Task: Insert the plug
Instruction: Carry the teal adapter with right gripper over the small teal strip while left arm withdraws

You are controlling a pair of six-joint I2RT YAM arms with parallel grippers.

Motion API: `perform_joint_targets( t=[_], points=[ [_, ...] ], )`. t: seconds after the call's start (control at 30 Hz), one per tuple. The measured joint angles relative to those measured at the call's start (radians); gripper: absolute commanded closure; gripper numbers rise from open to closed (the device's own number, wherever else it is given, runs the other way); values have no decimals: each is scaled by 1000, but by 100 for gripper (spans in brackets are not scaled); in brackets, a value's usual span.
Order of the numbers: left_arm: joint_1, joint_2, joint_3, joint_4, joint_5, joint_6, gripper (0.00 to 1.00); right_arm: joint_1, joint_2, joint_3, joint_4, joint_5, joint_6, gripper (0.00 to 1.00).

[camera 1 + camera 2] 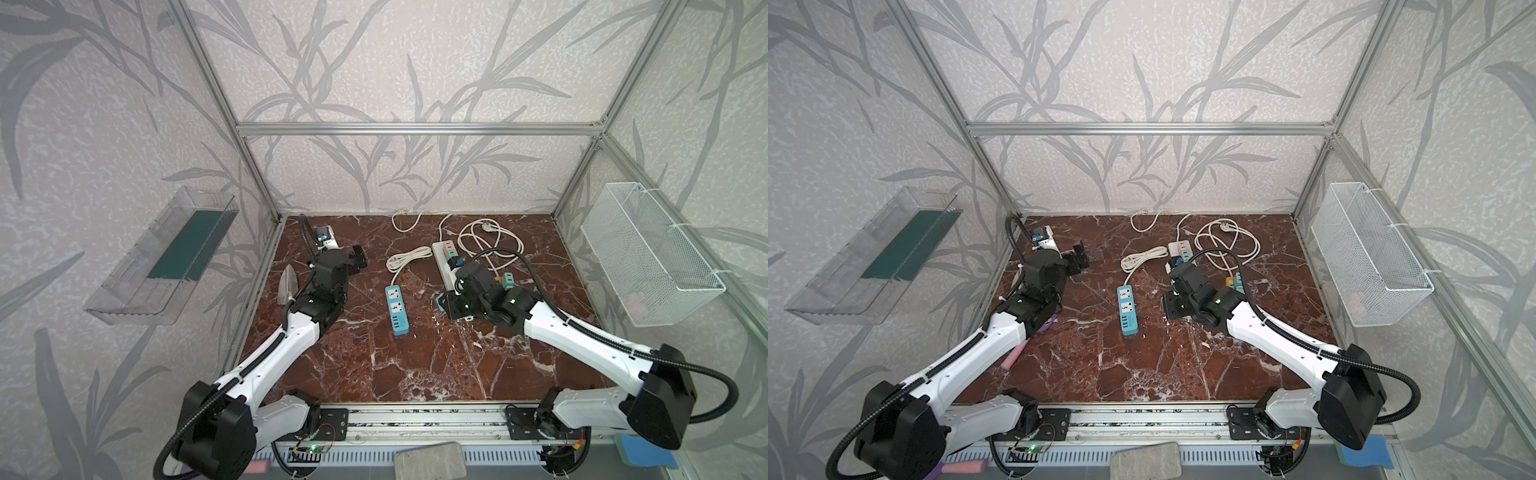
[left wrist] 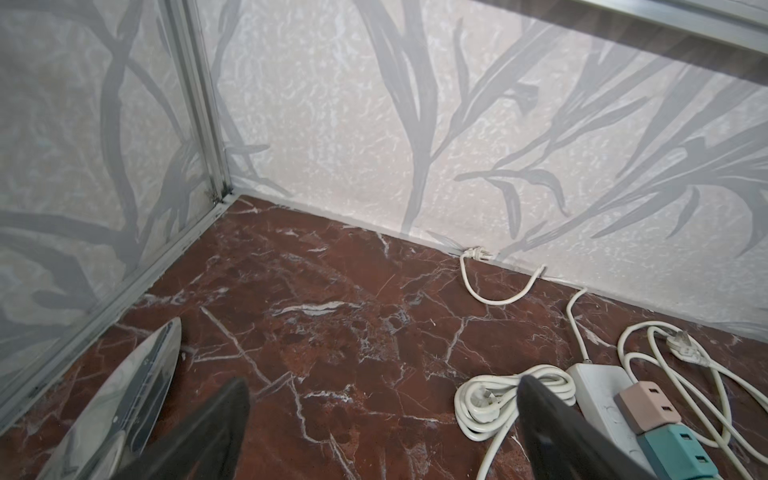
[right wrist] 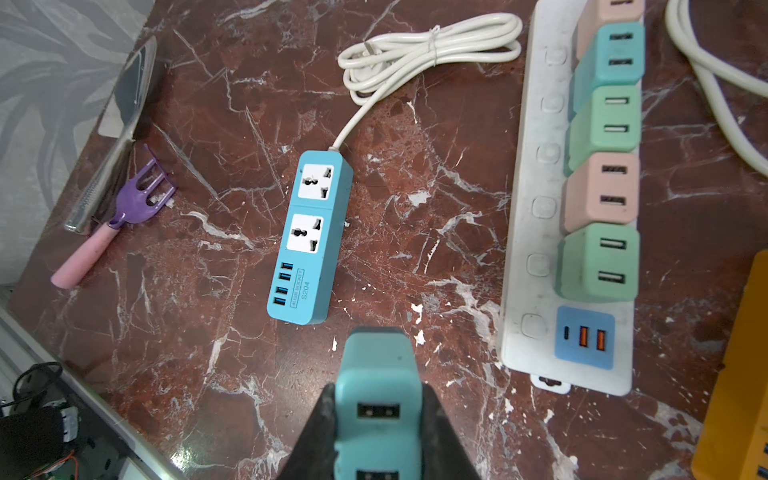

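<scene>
Right pincer (image 3: pixel 378 419) clamped on teal plug (image 3: pixel 376 370). Blue strip (image 3: pixel 309 237) just ahead of it, sockets free. Square plug over nearer socket (image 3: pixel 305 233), then press straight down. Left pincer (image 2: pixel 382 392) wide open, empty.

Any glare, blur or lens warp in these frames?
Left wrist view: left gripper out of focus up close, metal blade reflects brightly. Right wrist view: blue power strip sharp, teal plug in the right gripper slightly soft. Both top views: wide-angle, metal frame splays outward, light even, shadows faint.
</scene>
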Motion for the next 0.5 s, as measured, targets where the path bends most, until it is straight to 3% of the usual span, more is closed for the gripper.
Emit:
perform_joint_targets(
  t=[0.27,0.5],
  points=[
    [94,97,8,-87,143,-196,5,106,190,39,87,51,29,100],
    [175,115,19,-94,265,-287,12,111,335,138,134,82,35,100]
  ],
)
